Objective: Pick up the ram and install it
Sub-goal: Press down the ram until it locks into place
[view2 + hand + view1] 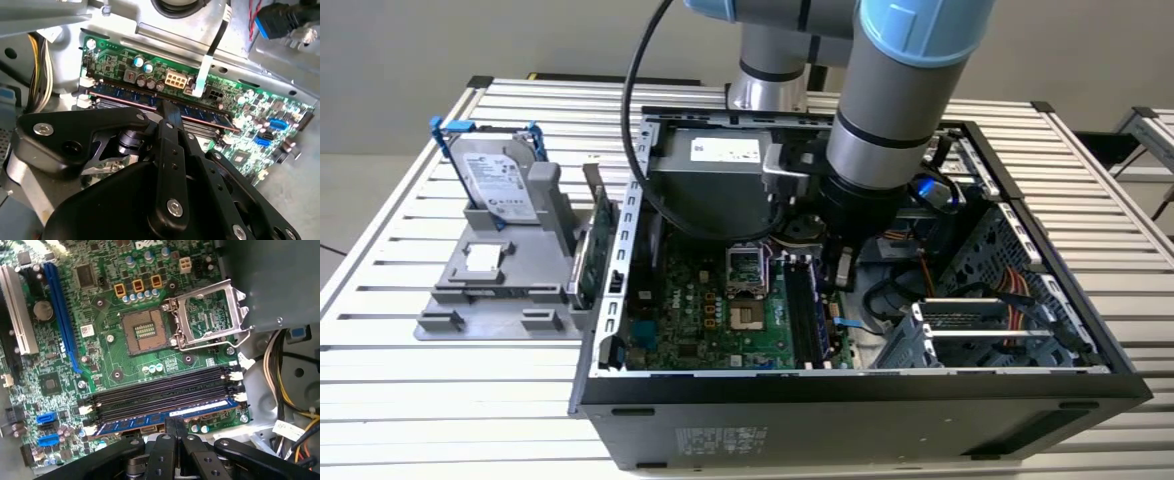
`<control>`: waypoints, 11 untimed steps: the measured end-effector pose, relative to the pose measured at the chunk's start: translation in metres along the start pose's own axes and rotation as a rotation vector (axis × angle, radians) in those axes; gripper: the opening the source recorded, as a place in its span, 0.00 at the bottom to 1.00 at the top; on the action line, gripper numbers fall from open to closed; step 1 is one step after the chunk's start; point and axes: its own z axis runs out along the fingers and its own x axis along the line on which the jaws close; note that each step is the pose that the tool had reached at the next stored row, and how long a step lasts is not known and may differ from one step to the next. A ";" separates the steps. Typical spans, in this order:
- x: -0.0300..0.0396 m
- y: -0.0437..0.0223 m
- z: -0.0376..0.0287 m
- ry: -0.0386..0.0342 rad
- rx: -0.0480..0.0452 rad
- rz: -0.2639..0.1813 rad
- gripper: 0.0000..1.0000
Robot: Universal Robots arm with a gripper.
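Note:
The ram [150, 419] is a dark blue stick with a white label. It stands in the outermost memory slot of the green motherboard [115, 375], and the black slots [160, 392] beside it hold nothing. In the second wrist view the ram [125, 94] runs along the board's edge. My gripper [175, 423] is shut, its two black fingertips pressed together and resting on the ram's top edge near its middle. In the second wrist view the gripper [167, 106] meets the stick from above. In the exterior view the gripper [841, 268] reaches down inside the open computer case [854, 385].
A silver hard drive with blue rails [500, 175] stands in a grey holder [494, 285] at the exterior view's left, with a green expansion card [594, 250] beside it. Inside the case are the open CPU socket [142, 332], the power supply [714, 165], a drive cage [987, 325] and loose cables [287, 390].

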 end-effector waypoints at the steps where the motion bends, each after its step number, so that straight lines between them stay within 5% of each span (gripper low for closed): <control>1: 0.0000 0.0001 0.0001 -0.0001 0.0003 -0.013 0.00; 11: -0.0009 0.0015 0.0008 -0.0011 0.0026 -0.126 0.00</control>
